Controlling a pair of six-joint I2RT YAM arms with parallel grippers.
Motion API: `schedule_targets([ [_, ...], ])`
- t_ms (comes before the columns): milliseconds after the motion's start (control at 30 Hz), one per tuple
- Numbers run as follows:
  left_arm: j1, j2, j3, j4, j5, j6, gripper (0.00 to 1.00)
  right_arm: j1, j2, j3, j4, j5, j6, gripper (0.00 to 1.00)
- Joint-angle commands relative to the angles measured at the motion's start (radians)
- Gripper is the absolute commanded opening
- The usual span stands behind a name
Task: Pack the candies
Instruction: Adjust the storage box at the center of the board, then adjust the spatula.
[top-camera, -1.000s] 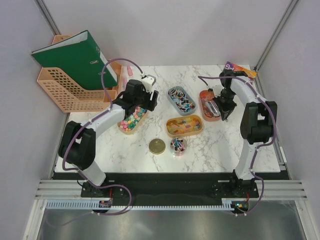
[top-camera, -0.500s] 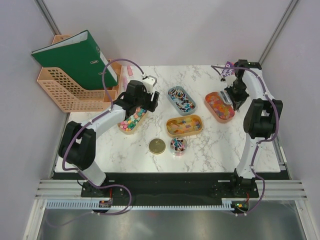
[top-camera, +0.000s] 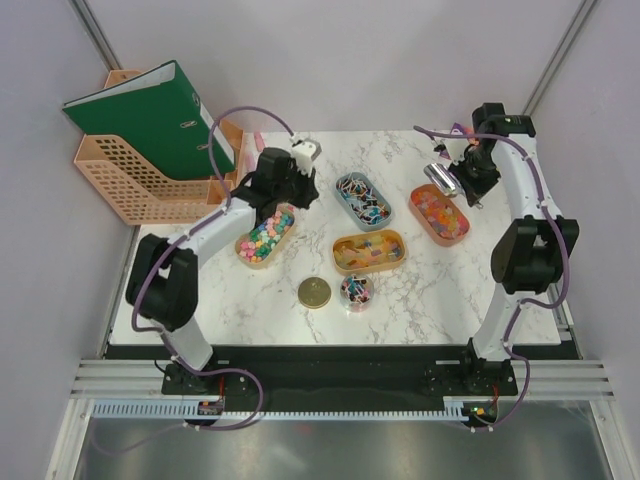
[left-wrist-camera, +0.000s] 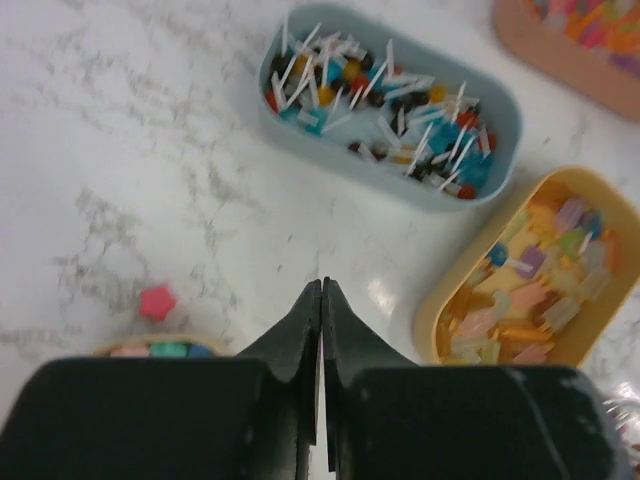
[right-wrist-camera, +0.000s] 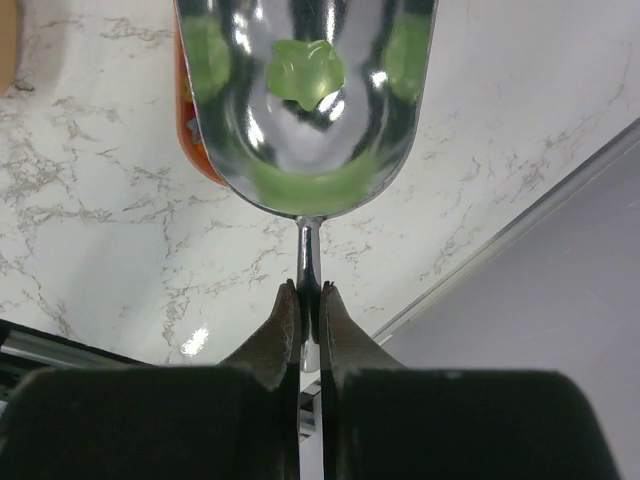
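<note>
White-walled cell, marble table. Rack with binder stands at 10 o'clock.

Candies: the mixed colours fill the tan tray at 9 o'clock of table centre. More sit in the jar at 6 o'clock, just beside the lid.

Left gripper: fingers pressed together, nothing visible between them. It hangs over bare marble between the tan tray and the blue tray. One pink candy lies on the marble at 9 o'clock of the fingertips, just outside the tan tray's rim.

Right gripper: fingers pinch the thin handle of the scoop. The bowl points away from the wrist and holds one green candy. The scoop is over the 11 o'clock end of the orange tray, at 2 o'clock of table centre.

Yellow tray: at centre
</note>
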Motion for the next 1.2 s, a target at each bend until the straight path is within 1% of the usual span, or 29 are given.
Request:
schedule_targets([
  [0,-0.002,0.09,0.191,0.06,0.225,-0.089,0.02,0.03,-0.072,-0.024,-0.11,-0.102,-0.135,0.0],
  [33,-0.002,0.118,0.277,0.063,0.303,-0.189,0.02,0.07,-0.081,-0.04,-0.11,-0.096,-0.166,0.0],
  [67,-0.002,0.179,0.316,0.084,0.354,-0.237,0.02,0.108,-0.098,-0.069,-0.106,-0.093,-0.188,0.0],
  [100,-0.006,0.21,0.349,0.131,0.468,-0.331,0.02,0.124,-0.107,-0.08,-0.099,-0.089,-0.223,0.0],
  [133,-0.009,0.238,0.412,0.171,0.51,-0.382,0.02,0.139,-0.116,-0.089,-0.092,-0.085,-0.229,0.0],
  [200,-0.032,0.313,0.465,0.236,0.55,-0.487,0.02,0.174,-0.13,-0.095,-0.076,-0.085,-0.234,0.0],
  [267,-0.05,0.341,0.5,0.285,0.551,-0.519,0.02,0.194,-0.135,-0.086,-0.069,-0.087,-0.225,0.0],
  [333,-0.078,0.365,0.52,0.293,0.554,-0.523,0.02,0.197,-0.138,-0.081,-0.066,-0.101,-0.214,0.0],
  [533,-0.147,0.396,0.512,0.3,0.541,-0.499,0.02,0.202,-0.175,-0.088,-0.064,-0.134,-0.22,0.0],
  [700,-0.186,0.424,0.52,0.3,0.532,-0.474,0.02,0.225,-0.234,-0.12,-0.075,-0.145,-0.291,0.0],
  [900,-0.198,0.442,0.514,0.287,0.523,-0.448,0.02,0.23,-0.331,-0.135,-0.066,-0.182,-0.323,0.0],
  [1067,-0.204,0.439,0.497,0.285,0.528,-0.448,0.02,0.228,-0.423,-0.172,-0.009,-0.205,-0.285,0.0],
  [1167,-0.21,0.437,0.495,0.285,0.526,-0.448,0.02,0.224,-0.443,-0.19,0.01,-0.22,-0.253,0.0],
])
